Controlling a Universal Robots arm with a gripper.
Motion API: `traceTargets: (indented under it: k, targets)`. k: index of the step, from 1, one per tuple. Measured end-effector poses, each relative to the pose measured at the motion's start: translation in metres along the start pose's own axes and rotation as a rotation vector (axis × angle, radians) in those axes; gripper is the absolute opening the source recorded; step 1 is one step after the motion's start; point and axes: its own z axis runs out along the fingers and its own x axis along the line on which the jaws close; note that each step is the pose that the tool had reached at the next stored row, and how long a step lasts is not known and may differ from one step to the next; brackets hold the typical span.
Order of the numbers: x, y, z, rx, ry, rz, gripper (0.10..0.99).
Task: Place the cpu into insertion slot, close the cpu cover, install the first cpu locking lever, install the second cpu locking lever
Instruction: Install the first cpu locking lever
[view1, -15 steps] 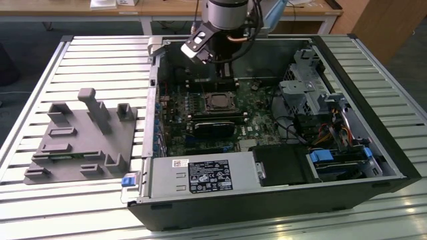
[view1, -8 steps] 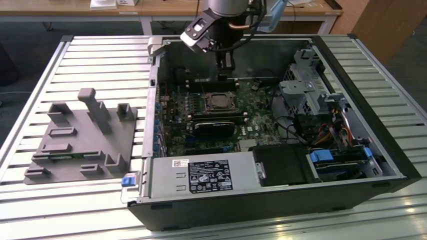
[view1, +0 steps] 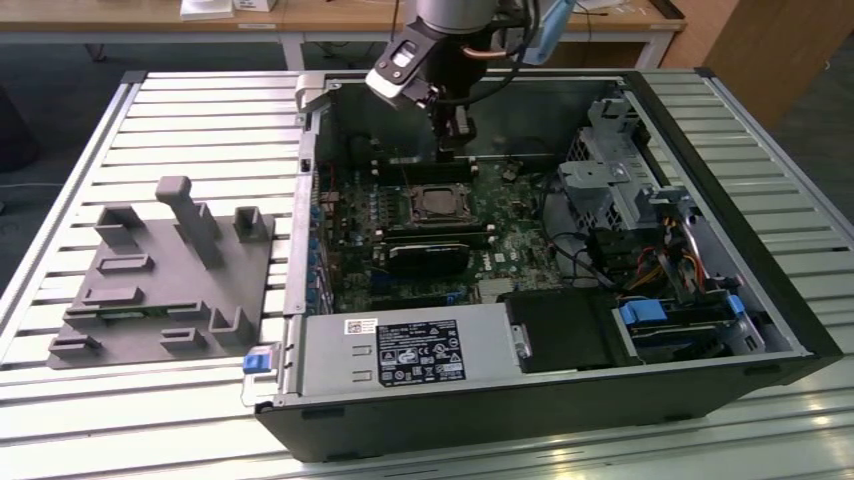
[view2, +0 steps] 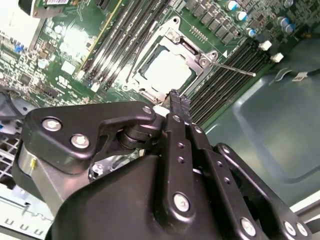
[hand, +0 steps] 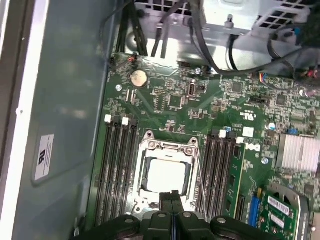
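- The cpu (hand: 167, 176) sat in the insertion slot (hand: 145, 172), with the cpu cover (hand: 169, 146) down over it.
- A locking lever (view2: 234, 70) stuck out and looked unlocked.
- The tool (hand: 172, 195) was clenched, holding nothing.

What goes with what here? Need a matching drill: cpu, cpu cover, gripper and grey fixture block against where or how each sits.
Column 1
1. cpu
2. cpu cover
3. gripper
4. grey fixture block

Column 2
A. fingers together, tips by the edge of the insertion slot
B. on the slatted table, outside the computer case
C. seated in the insertion slot, silver top showing
D. lying flat, framing the cpu

Pairs: 1-C, 2-D, 3-A, 4-B
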Motion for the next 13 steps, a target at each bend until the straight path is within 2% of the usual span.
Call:
traceTargets:
  k: [3, 13]
  targets:
    - [0.0000, 0.0000, 0.0004, 0.000, 0.0007, -0.031, 0.106]
    - [0.0000, 0.0000, 0.0016, 0.000, 0.0042, -0.213, 0.106]
